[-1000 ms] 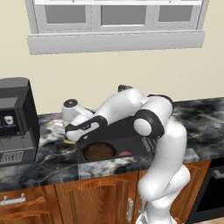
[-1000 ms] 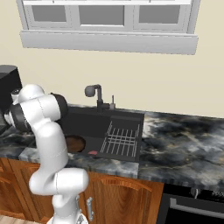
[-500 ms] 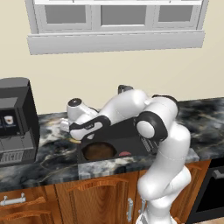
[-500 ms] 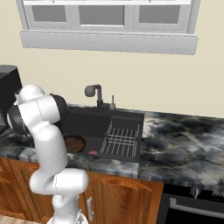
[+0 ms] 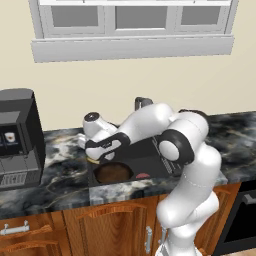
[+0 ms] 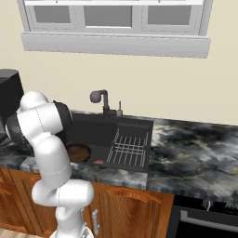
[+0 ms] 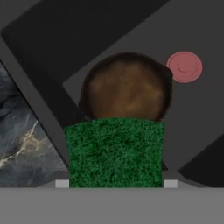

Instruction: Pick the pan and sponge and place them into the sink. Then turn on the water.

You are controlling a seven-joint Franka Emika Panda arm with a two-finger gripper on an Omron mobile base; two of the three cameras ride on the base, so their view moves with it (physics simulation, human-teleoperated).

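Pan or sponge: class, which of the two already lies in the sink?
The pan: round and dark brown, it rests on the sink floor beside the red drain. The green-topped sponge sits between the pincer tips, above the basin.

From my station, the black rectangular sink (image 6: 135, 125) is occupied at its left end by the round dark-brown pan (image 7: 127, 85), with the small red drain (image 7: 184, 66) just beside it. The light grey wire rack (image 6: 130, 148) occupies the right half. The dark grey faucet (image 6: 103, 102) stands at the rear rim. The black coffee machine (image 5: 17, 137) blocks the marble table (image 6: 195, 148) on the left.
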